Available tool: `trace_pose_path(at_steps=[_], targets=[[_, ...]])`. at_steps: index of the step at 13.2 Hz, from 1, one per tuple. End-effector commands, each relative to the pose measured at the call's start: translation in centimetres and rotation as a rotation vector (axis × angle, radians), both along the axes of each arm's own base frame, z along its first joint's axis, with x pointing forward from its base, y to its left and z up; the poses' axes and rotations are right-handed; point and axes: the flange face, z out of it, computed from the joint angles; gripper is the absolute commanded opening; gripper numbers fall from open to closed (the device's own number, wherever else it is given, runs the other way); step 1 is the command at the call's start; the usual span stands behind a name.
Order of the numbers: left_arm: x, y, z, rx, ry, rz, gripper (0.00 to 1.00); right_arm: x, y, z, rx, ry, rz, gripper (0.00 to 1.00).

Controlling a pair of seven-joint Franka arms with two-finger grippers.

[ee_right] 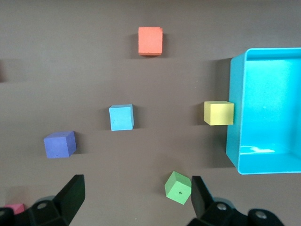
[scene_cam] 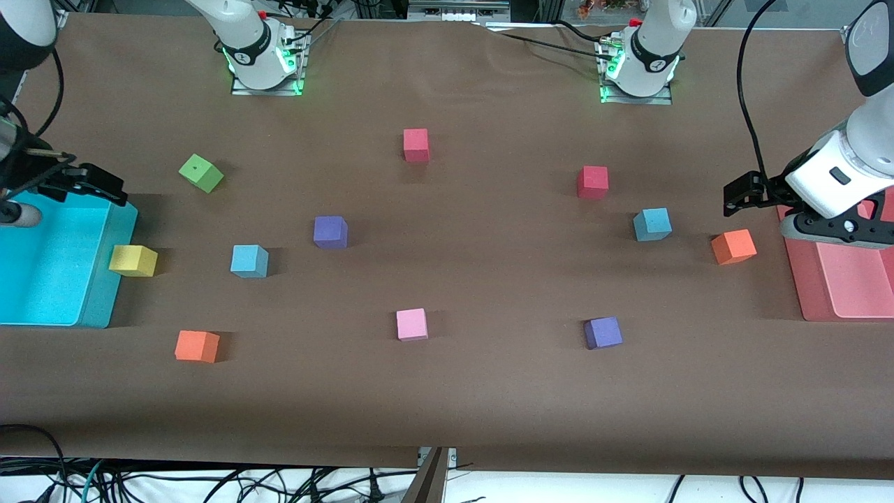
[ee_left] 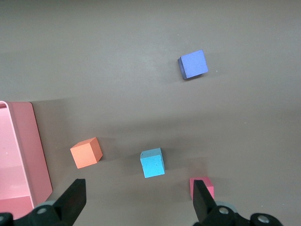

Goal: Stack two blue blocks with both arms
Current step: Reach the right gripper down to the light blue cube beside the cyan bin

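Front view: nothing is stacked yet. One blue block [scene_cam: 249, 260] sits at mid-left beside the yellow cube [scene_cam: 133, 260]; the other blue block [scene_cam: 652, 224] sits higher, at right. Right gripper [scene_cam: 94, 183] over the cyan bin [scene_cam: 98, 300] and left gripper [scene_cam: 744, 193] near the pink tray [scene_cam: 803, 293] hover wide apart, empty.

A brown cloth [scene_cam: 447, 391] covers the whole table, lying mostly flat with faint creases toward the bases' edge. Under the table's near edge runs a white floor strip [scene_cam: 559, 489] strewn with black cables [scene_cam: 209, 482] (one teal among them). Green lights [scene_cam: 293, 66] glow at the base plates. Above the table's top edge stand metal frames [scene_cam: 454, 8].
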Motion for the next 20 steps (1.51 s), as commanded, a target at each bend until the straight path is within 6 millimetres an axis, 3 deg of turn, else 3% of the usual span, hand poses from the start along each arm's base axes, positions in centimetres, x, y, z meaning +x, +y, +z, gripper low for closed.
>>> trace_pose_path(at_steps=[1, 5, 6, 11, 14, 20], targets=[[0.4, 0.4, 0.7, 0.012, -0.011, -0.017, 1.0, 0.9, 0.6, -2.4, -0.008, 0.047, 0.018, 1.0], [0.4, 0.3, 0.7, 0.014, -0.01, -0.019, 1.0, 2.9, 1.4, -8.3, -0.005, 0.12, 0.008, 1.0], [0.4, 0.3, 0.7, 0.015, -0.01, -0.019, 1.0, 3.4, 2.7, -9.2, -0.008, 0.11, 0.013, 1.0], [0.4, 0.3, 0.7, 0.017, -0.01, -0.019, 1.0, 5.3, 6.8, -19.1, -0.049, 0.128, -0.125, 1.0], [0.4, 0.4, 0.7, 0.018, -0.01, -0.019, 1.0, 3.9, 7.6, -24.3, -0.042, 0.069, -0.162, 1.0], [0.4, 0.4, 0.8, 0.02, -0.01, -0.019, 1.0, 1.4, 7.1, -29.2, -0.039, 0.055, -0.179, 1.0]])
